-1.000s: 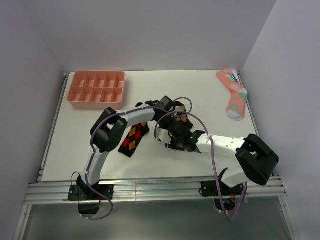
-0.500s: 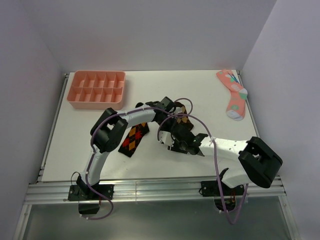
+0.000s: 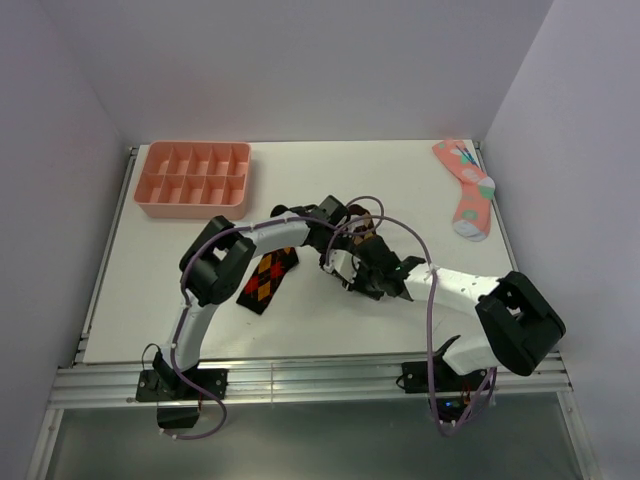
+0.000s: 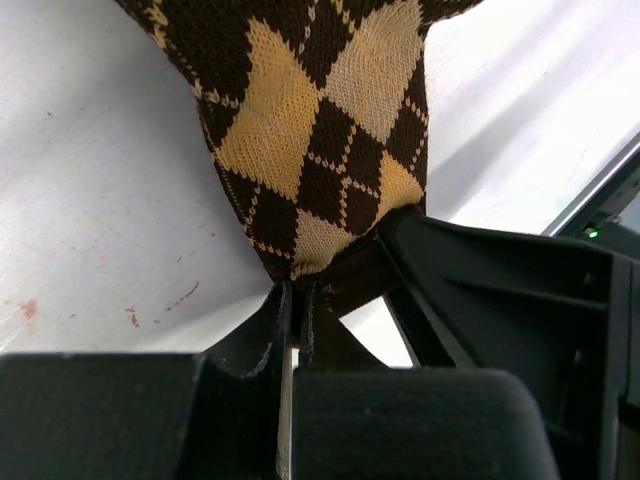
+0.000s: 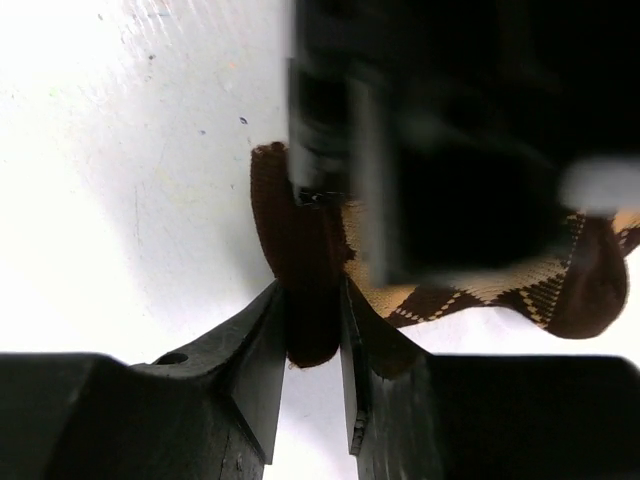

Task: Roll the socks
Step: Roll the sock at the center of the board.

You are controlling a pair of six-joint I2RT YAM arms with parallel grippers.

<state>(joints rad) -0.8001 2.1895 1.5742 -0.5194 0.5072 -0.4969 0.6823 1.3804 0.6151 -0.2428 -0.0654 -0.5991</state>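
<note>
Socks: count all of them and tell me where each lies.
3: red-diamond sock left of centre; tan-diamond sock mid-table, partly covered; pink sock at far right.

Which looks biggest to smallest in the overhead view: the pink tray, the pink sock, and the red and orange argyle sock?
1. pink tray
2. pink sock
3. red and orange argyle sock, but this is unsure: the left arm covers part of it, so the two socks may match.

seemingly three socks (image 3: 268,280) (image 4: 320,150) (image 3: 468,195), one tray (image 3: 190,210)
</note>
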